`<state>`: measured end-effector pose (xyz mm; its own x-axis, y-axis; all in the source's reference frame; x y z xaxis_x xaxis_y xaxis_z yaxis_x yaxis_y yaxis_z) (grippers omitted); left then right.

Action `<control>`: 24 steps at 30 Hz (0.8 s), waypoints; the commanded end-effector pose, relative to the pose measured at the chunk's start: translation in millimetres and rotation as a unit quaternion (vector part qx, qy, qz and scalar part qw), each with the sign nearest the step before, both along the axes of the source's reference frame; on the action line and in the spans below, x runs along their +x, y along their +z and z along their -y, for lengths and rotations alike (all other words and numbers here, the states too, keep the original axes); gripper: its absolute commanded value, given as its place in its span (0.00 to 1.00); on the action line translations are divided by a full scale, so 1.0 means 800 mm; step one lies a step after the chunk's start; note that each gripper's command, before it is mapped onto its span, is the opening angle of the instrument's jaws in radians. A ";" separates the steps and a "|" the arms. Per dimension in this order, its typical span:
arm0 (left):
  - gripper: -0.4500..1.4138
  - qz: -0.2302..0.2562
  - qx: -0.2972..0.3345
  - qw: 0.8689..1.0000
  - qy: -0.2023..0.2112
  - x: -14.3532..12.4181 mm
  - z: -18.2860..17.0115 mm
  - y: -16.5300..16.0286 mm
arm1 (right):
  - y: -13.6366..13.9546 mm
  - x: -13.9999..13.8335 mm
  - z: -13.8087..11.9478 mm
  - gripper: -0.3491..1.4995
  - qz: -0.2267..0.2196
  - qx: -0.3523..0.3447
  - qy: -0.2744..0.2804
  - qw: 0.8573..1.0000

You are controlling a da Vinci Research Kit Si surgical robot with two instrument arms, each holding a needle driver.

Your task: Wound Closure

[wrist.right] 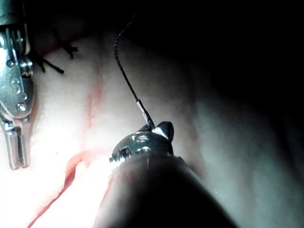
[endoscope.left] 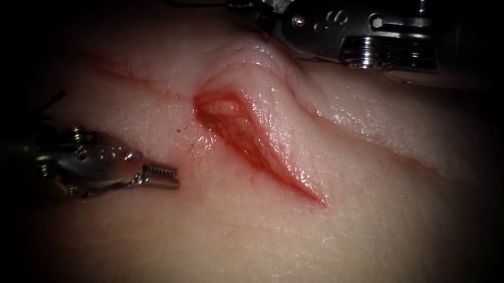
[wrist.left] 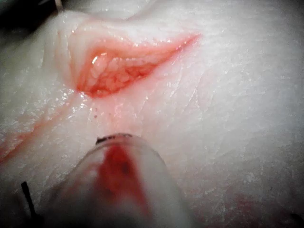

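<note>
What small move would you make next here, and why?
Probably bring the right tool nearer to the open cut. Its jaws are shut on the needle at the end where the thread joins, off the tissue; the rest of its curve is hidden. The left tool, left of the cut, is open and holds nothing.

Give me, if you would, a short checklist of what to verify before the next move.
1. Right pincer grips the needle: shut on it at its thread end. Ok.
2. Needle tip, and whether it is in the tissue: hidden by the pincer. Cannot tell.
3. Thread untangled: rises from the needle in one free curve. Ok.
4. Left pincer free: holds nothing, left of the cut. Ok.
5. Cut closed: it gapes. Not ok.
</note>
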<state>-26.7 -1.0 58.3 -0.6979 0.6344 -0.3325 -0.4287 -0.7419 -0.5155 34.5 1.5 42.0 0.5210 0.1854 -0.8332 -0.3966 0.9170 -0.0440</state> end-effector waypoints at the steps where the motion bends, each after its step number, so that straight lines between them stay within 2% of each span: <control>1: 0.28 0.000 0.001 1.000 0.000 -0.0007 0.0004 0.0008 | 0.0008 0.0008 -0.0009 0.00 -0.006 0.017 0.013 1.000; 9: 0.28 0.000 0.001 1.000 0.000 -0.0008 0.0005 0.0008 | 0.0018 0.0001 -0.0017 0.00 -0.054 0.100 0.082 0.990; 13: 0.28 0.001 0.002 1.000 0.000 -0.0009 0.0005 0.0008 | 0.0022 0.0000 -0.0019 0.00 -0.083 0.144 0.109 0.980; 24: 0.28 0.001 0.002 1.000 0.000 -0.0010 0.0006 0.0007 | 0.0047 0.0004 -0.0009 0.00 -0.138 0.228 0.122 0.956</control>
<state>-27.0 -1.1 58.3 -0.6971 0.6359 -0.3311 -0.4290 -0.7400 -0.5180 34.0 2.1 45.5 0.1858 0.6539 -0.7334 -0.5393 0.6918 0.4802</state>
